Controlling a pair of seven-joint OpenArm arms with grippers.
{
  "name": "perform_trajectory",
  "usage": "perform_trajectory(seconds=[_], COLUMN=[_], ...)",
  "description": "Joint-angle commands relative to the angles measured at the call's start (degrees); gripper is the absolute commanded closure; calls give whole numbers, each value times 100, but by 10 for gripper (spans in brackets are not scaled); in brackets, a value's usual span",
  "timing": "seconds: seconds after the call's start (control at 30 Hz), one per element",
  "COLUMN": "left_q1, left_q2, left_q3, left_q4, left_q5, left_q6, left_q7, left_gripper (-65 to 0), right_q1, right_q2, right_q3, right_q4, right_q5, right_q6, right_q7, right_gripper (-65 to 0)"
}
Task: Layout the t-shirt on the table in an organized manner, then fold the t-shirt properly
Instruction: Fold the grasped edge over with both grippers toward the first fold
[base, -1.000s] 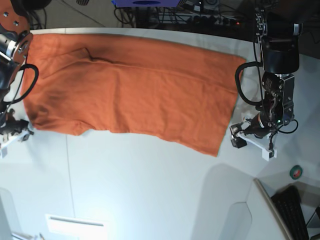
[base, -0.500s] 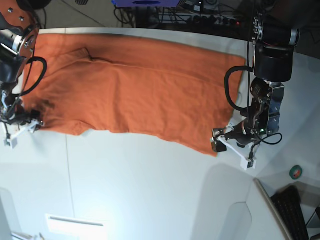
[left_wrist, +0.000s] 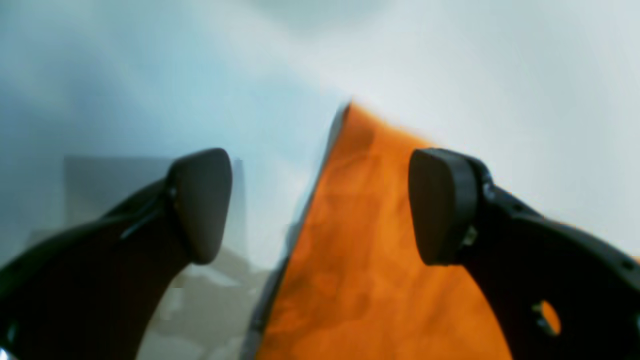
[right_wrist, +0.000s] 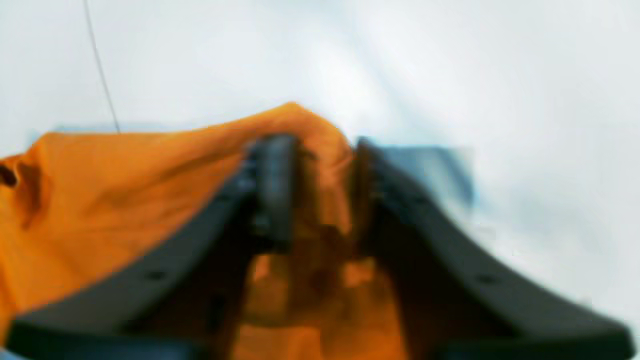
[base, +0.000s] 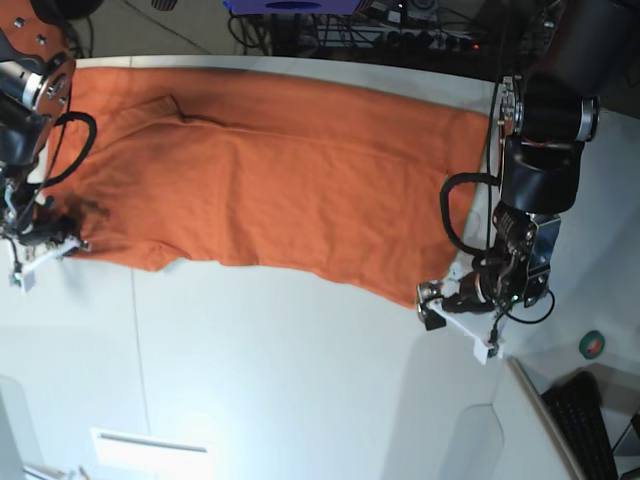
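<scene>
Lying flat on table (base: 300, 380), orange t-shirt (base: 270, 170); left hand (left_wrist: 320, 205) apart, right hand (right_wrist: 320, 190) pinching cloth.

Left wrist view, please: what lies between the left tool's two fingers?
A corner of the t-shirt on the table, between the open left tool's fingers.

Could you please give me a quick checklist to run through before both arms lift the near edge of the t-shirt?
1. Right claw closed on cloth: ok, a fold of the t-shirt sits pinched between its fingers.
2. Left claw closed on cloth: not ok, its jaws stand wide open.
3. Left claw lined up with a corner: ok, the shirt's corner lies between the open fingers.
4. Shirt spread flat on the table: ok, mostly smooth.
5. Firmness of the right grip: cannot tell, the view is blurred.
</scene>
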Motion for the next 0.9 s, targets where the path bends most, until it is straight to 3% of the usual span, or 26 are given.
perform_trajectory(seconds=[0.0, 0.07, 0.17, 0.47, 0.67, 0.73, 0.87], left_q1=[-221, -283, -327, -336, -345, -353, -301], left_q2=[-2, -2, 25, 95, 121, 130, 130], left_q3=[53, 370, 774, 589, 625, 625, 633], left_q4=[88, 71, -149, -483, -993, -1204, -1415], left_q5=[-51, -51, -94, -59, -59, -59, -86], left_q6=[-25, -25, -25, -16, -16, -16, -16], left_q7=[-122, -122, -140, -157, -579, -834, -1344], left_gripper=[-525, -527, -527, -518, -512, -449, -174], right_q1=[58, 58, 58, 58, 58, 58, 58], right_q2=[47, 47, 47, 47, 47, 47, 56], right_q3=[15, 6, 6, -12, -20, -20, -20], right_q4=[12, 12, 12, 12, 12, 12, 12], right_q5=[-45, -45, -45, -45, -45, -45, -45], right_q6=[15, 15, 15, 15, 15, 15, 15], right_q7=[-160, -160, -169, -186, -186, -186, -186], right_gripper=[-56, 0, 0, 0, 0, 0, 0])
